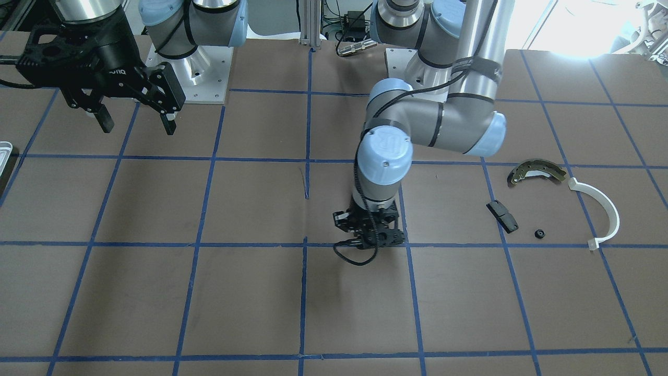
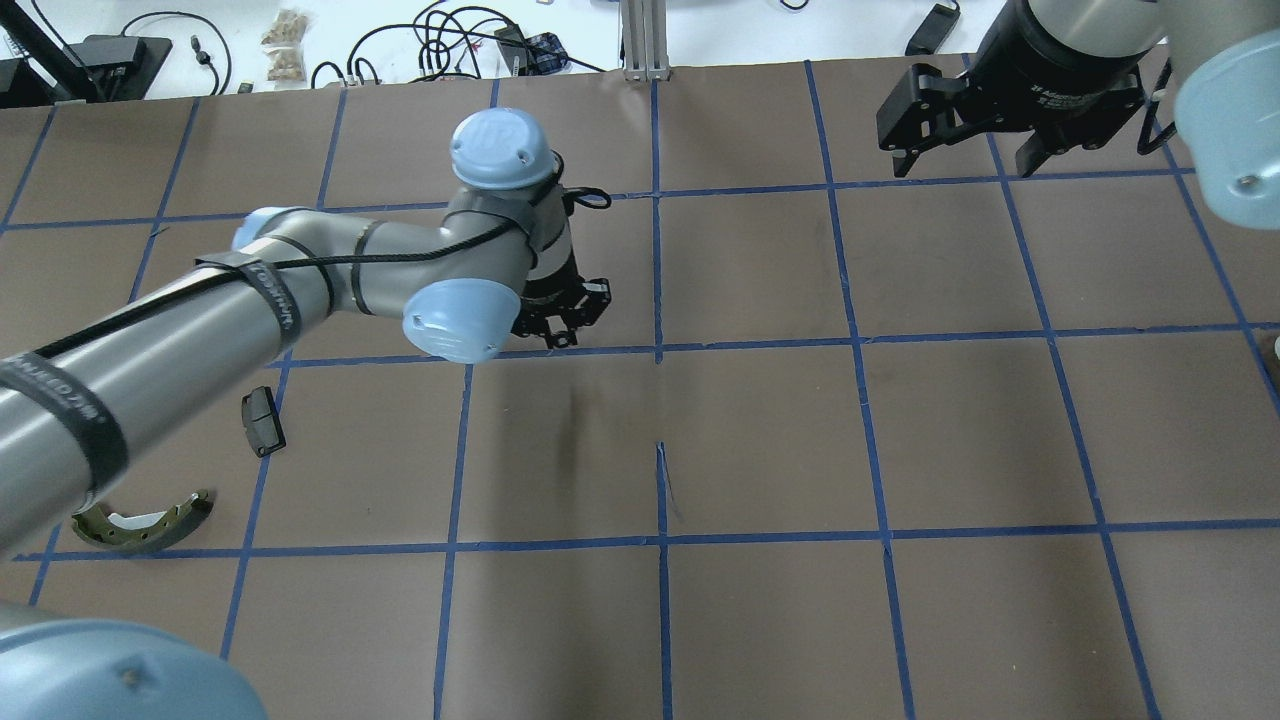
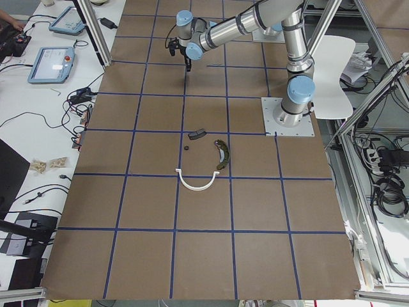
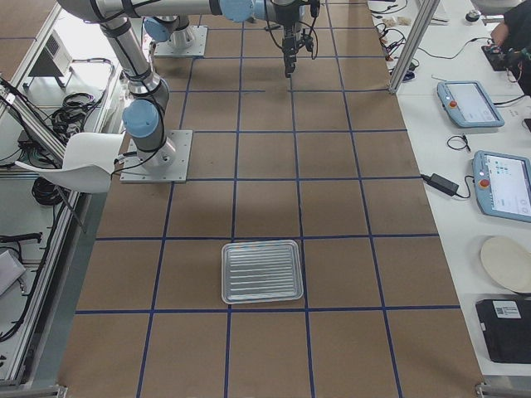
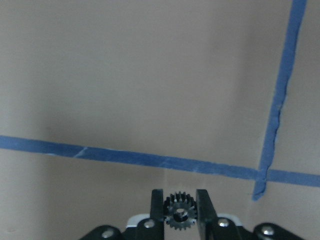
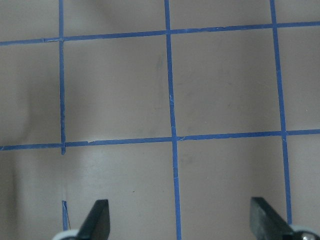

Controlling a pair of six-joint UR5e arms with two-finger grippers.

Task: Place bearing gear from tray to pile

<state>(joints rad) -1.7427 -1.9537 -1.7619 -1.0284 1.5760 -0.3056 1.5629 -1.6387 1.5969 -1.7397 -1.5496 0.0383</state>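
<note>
My left gripper [image 5: 180, 207] is shut on a small dark toothed bearing gear [image 5: 180, 214] and holds it above the brown table near its middle [image 1: 371, 235] [image 2: 560, 315]. The pile lies apart from it on the robot's left: a rusty brake shoe [image 1: 536, 171] [image 2: 140, 522], a black pad [image 1: 502, 215] [image 2: 263, 420] and a white half-ring [image 1: 600, 209]. My right gripper [image 1: 136, 122] [image 2: 965, 160] is open and empty, raised over the table. The pale tray [image 4: 261, 271] stands at the robot's right end; only a sliver of it shows in the front-facing view [image 1: 4, 151].
A small black round part [image 1: 539, 233] lies between the pad and the half-ring. Blue tape lines [image 5: 150, 160] grid the brown table. The arms' base plates [image 1: 198, 78] are at the robot's edge. Tablets and cables [image 3: 54, 61] lie on the side benches.
</note>
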